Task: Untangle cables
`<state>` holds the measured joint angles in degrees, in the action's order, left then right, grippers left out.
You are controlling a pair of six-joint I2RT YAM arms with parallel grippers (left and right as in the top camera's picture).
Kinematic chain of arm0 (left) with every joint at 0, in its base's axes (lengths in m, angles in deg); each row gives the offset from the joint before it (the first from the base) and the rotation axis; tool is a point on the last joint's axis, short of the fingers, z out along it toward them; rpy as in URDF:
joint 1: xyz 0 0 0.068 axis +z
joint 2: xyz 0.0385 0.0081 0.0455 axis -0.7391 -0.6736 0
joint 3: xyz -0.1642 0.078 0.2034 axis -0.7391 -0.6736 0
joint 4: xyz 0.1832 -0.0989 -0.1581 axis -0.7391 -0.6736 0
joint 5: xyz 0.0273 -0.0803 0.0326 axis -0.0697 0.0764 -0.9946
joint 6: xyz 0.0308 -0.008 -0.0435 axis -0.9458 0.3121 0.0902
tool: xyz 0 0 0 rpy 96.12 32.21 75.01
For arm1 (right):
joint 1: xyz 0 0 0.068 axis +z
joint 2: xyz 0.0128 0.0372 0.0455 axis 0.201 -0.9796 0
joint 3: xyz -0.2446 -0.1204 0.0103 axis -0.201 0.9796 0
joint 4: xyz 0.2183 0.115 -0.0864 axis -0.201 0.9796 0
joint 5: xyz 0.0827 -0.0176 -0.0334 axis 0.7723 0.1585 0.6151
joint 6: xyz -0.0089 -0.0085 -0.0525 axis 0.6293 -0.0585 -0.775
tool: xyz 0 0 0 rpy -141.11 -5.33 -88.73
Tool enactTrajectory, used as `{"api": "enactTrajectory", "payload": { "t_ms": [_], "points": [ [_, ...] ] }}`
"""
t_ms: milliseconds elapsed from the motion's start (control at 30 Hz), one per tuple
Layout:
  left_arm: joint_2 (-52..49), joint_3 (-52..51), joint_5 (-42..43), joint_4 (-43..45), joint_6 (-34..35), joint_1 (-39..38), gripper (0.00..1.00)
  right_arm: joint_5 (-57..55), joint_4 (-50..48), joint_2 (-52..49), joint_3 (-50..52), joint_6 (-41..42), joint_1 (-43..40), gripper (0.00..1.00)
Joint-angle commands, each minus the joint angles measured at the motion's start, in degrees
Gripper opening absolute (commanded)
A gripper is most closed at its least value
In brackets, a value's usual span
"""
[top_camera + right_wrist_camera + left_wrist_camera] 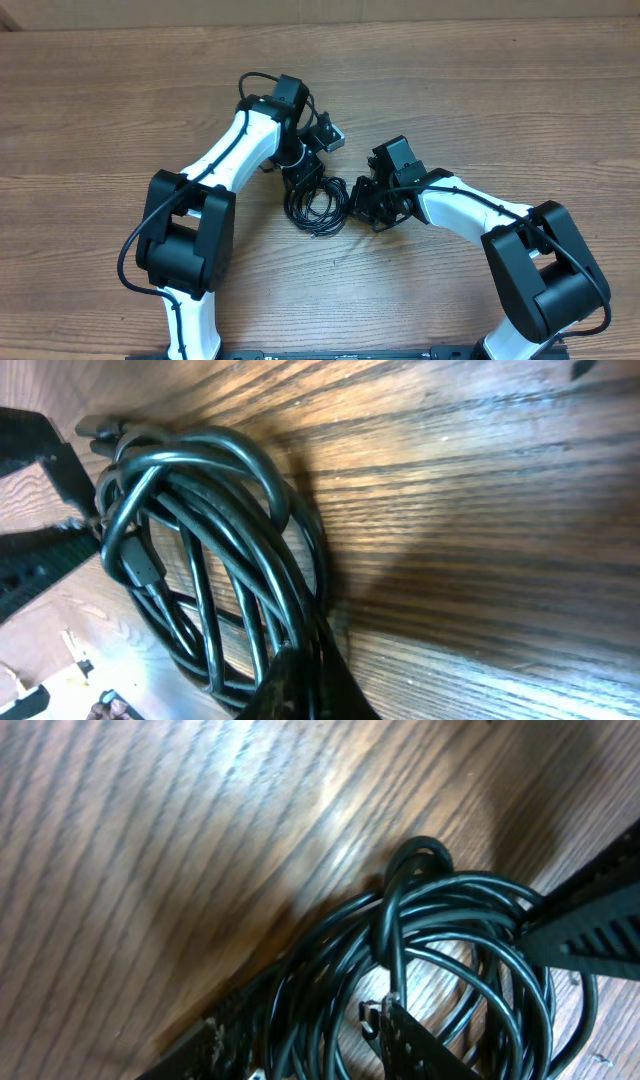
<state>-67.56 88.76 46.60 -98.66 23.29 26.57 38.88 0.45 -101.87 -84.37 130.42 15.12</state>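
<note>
The cables (318,205) lie as one tangled black coil on the wooden table between both arms. My left gripper (306,183) reaches into the coil's upper edge. In the left wrist view its fingers (408,1042) stand apart, straddling several strands of the cables (440,920), with wood showing between strands and finger, so my left gripper (310,1045) is open. My right gripper (358,205) meets the coil's right side. In the right wrist view my right gripper (305,682) is shut, with a few strands of the cables (210,530) in front of its fingers. A small plug (146,567) hangs inside the loops.
The wooden table (480,90) stretches out on all sides of the coil. The two grippers sit close together over the bundle, and the right gripper's fingers (590,920) show in the left wrist view.
</note>
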Motion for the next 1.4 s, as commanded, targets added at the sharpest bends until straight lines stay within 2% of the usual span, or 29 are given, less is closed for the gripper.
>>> {"api": "enactTrajectory", "payload": {
  "t_ms": [0,133,267,567,733,1000,1233,1367],
  "points": [
    [1.1,-0.8,0.0,0.2,0.6,-1.2,0.42,-1.3,-0.4,-0.5,0.3,-0.2,0.3,0.18],
    [1.1,-1.0,-1.3,0.8,0.6,-1.4,0.41,-1.2,-0.4,-0.5,0.3,-0.2,0.3,0.49],
    [1.1,-1.2,-1.2,0.4,0.8,-1.4,0.41,-1.2,-0.2,-0.5,0.3,-0.2,0.3,0.57],
    [1.1,-2.6,-1.3,1.7,0.8,-1.4,0.42,-0.3,-0.2,-0.5,0.3,-0.2,0.3,0.47],
    [1.1,-3.1,-1.3,2.2,0.5,-1.4,0.44,1.3,-0.4,-0.5,0.3,-0.3,0.2,0.47],
    [1.1,-4.4,-1.3,4.2,-0.3,-1.4,0.44,0.9,-0.6,-0.5,0.3,-0.3,0.2,0.23],
    [1.1,-5.7,4.3,4.7,-1.8,-1.4,0.43,0.9,-0.7,-0.5,0.3,-0.3,0.3,0.17],
    [1.1,-4.3,5.2,2.0,-1.8,-1.5,0.39,0.0,-0.7,-0.5,0.3,-0.3,0.3,0.19]
  ]
}}
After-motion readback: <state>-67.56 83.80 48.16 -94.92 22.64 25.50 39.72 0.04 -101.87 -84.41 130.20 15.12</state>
